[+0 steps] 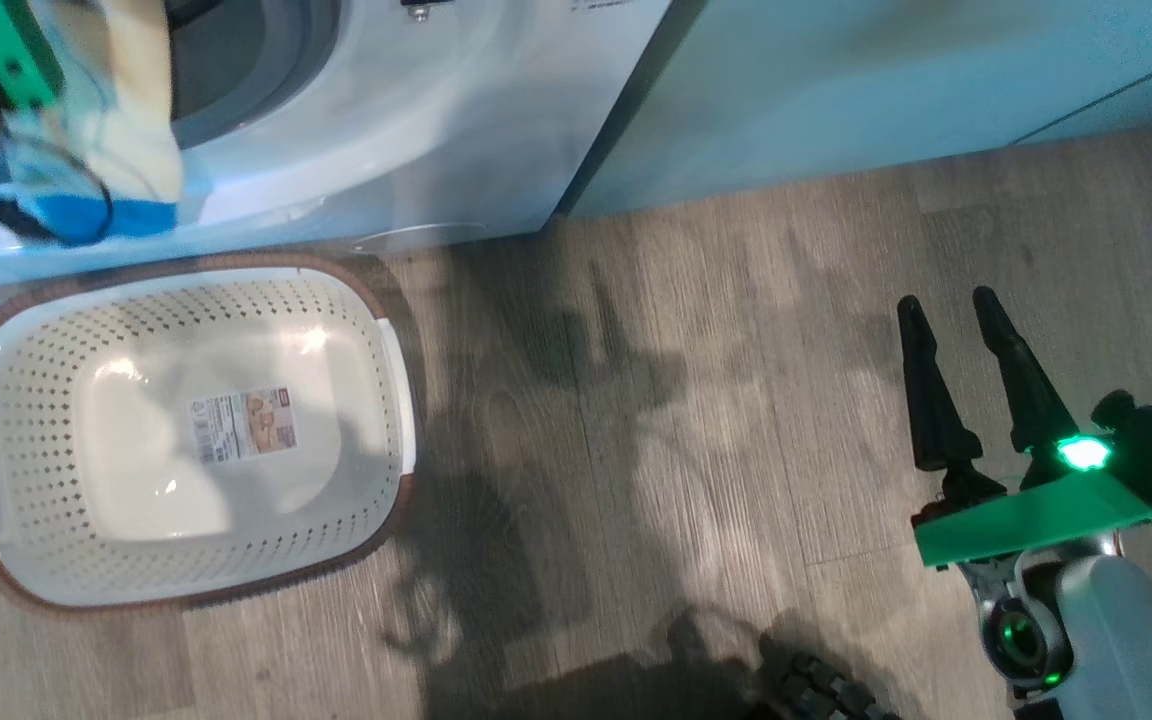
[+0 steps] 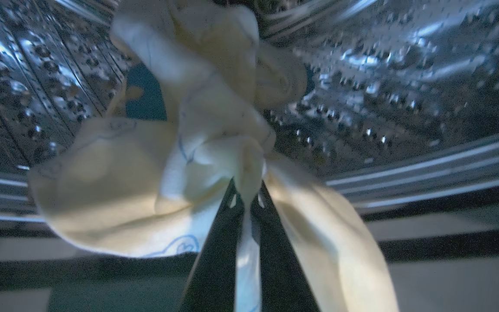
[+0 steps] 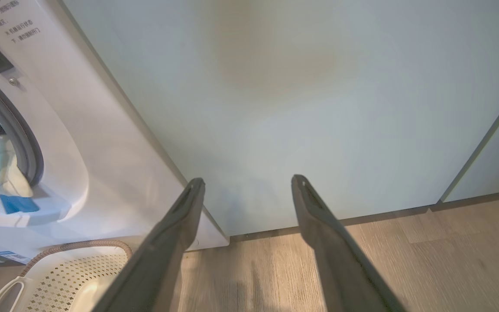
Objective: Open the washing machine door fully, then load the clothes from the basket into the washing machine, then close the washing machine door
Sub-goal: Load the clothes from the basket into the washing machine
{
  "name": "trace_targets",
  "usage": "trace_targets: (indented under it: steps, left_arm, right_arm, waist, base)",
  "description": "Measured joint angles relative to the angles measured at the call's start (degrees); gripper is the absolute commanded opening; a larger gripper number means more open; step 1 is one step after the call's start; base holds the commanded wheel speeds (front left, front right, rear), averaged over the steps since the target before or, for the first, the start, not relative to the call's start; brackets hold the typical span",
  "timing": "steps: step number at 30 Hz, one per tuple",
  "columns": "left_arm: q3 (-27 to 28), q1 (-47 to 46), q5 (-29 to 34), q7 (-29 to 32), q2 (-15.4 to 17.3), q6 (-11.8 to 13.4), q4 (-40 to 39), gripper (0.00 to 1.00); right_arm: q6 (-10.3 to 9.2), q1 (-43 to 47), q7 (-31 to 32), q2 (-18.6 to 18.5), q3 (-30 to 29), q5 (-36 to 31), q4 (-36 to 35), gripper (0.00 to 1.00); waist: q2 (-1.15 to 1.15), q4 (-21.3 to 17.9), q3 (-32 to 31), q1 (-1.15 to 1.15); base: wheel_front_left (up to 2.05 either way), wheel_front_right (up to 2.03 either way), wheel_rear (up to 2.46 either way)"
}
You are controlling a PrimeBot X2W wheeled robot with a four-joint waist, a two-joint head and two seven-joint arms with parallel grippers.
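Bunched pale yellow and cream clothes point(image 2: 180, 173), faint blue line print on one fold, pinched in the left gripper point(image 2: 247, 197). Dark fingers closed together on a strip of the cloth, a long tail draping down past the finger on the right of the wrist view. Held up at the mouth of the washing machine point(image 1: 416, 130), with the perforated steel drum point(image 2: 405, 65) right behind the bundle.

In the head view, hangs at the upper left across the grey-ringed round opening, a blue patch at the bottom reaching the white lower lip. Cannot tell whether the patch rests on the lip or just clears it.

Below, on the wooden floor point(image 1: 686, 400): the white perforated basket point(image 1: 391, 400) with its brown rim, close against the machine's front, a label point(image 1: 246, 425) showing on its bottom.

Well off to the right, over bare floor: the right gripper point(image 1: 948, 297), fingers spread wide apart, pointing toward the pale green cabinet point(image 1: 886, 80) that stands just beside the machine. Green light glowing at its base.
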Motion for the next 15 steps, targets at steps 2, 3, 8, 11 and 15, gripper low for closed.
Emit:
trace_targets:
  steps: [2, 3, 8, 11, 15]
  left_arm:
    - [0.3, -2.2, -0.5, -2.9, -0.2, 0.1, -0.2, 0.0]
    - [0.4, -3.4, -0.6, -4.2, -0.3, 0.1, -0.2, 0.0]
    - [1.7, -8.3, -0.8, -9.4, -0.2, 0.2, 1.1, 0.0]
    - [1.9, -11.7, -1.2, -12.9, -0.2, 0.2, 3.0, 0.0]
    - [1.6, -15.9, -1.0, -17.8, 0.1, -0.3, 5.8, 0.0]
  right_arm:
    - [0.0, -0.1, 0.0, 0.0, 0.1, 0.0, -0.1, 1.0]
    - [0.0, -0.2, 0.0, 0.0, 0.3, 0.0, -0.1, 1.0]
    - [0.0, -1.9, 0.0, 0.0, 0.7, 0.0, -0.4, 1.0]
    - [0.0, -2.4, 0.0, 0.0, 0.8, 0.0, -0.6, 1.0]
    - [0.0, -2.4, 0.0, 0.0, 1.1, 0.4, -0.6, 1.0]
  waist:
    - [0.0, 0.0, 0.7, 0.0]
    - [0.0, 0.0, 1.1, 0.0]
    - [0.0, -0.2, 2.7, 0.0]
    - [0.0, -0.6, 3.8, 0.01]
    - [0.0, -1.0, 5.4, 0.0]
  base:
    - [0.0, 0.0, 0.0]
    - [0.0, 0.0, 0.0]
    - [0.0, 0.0, 0.0]
    - [0.0, 0.0, 0.0]
    - [0.0, 0.0, 0.0]
